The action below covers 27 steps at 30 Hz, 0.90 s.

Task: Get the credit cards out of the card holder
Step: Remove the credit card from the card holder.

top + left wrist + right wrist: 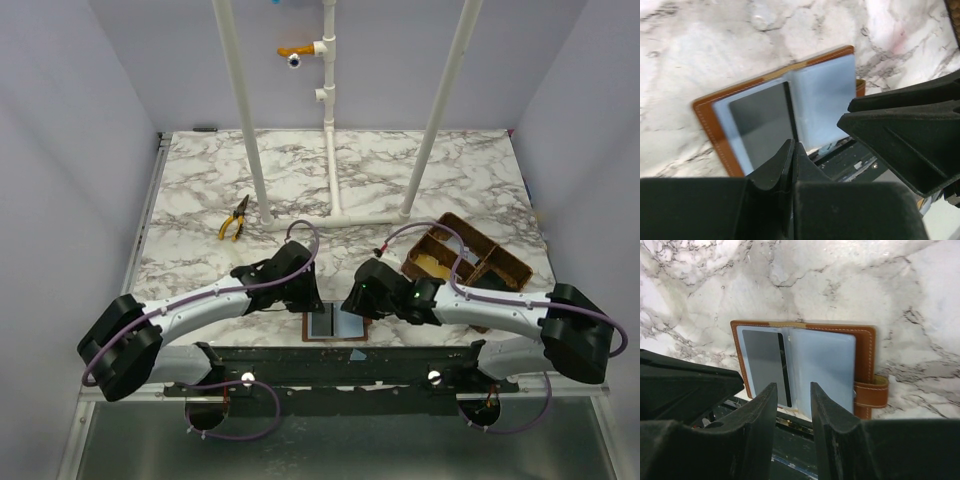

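The card holder (340,324) lies open at the table's near edge, a brown leather bifold with blue-grey clear pockets and a snap tab (871,392). It also shows in the left wrist view (707,112) and the right wrist view (866,342). A dark grey credit card (760,360) with a black stripe sits in its left pocket (760,125). The right pocket looks pale; I cannot tell whether it holds a card. My left gripper (792,146) is shut just above the wallet's far edge, with nothing visible between its fingers. My right gripper (792,387) is open, hovering over the wallet's far edge.
A brown woven divided basket (465,255) stands to the right. Yellow-handled pliers (236,218) lie at the back left. A white pipe frame (330,215) stands at mid-table. A dark rail (340,360) runs along the near edge, just below the wallet.
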Available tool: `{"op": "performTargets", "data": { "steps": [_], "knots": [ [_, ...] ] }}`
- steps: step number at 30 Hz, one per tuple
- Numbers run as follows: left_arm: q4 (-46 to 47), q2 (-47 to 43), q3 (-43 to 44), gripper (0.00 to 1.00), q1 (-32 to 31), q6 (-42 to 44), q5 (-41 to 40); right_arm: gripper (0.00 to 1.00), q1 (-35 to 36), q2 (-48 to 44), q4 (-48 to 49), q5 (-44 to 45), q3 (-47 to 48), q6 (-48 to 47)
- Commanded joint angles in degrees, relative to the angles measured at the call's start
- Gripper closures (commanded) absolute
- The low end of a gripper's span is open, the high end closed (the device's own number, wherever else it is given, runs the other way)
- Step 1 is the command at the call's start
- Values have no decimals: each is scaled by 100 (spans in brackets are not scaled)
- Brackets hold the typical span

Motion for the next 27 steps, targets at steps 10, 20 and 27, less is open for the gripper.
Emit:
{"op": "performTargets", "data": {
  "steps": [10,20,27],
  "knots": [
    [-113,-245,-548,98,480,402,-186,64,-27,955,913,-641,297,-86],
    [213,86,-559,100,480,490,85,64,-28,1232,1174,-785,190,-9],
    [278,252,-622,100,480,430,82,64,-21,1275,1206,-754,120,13]
  ]
}}
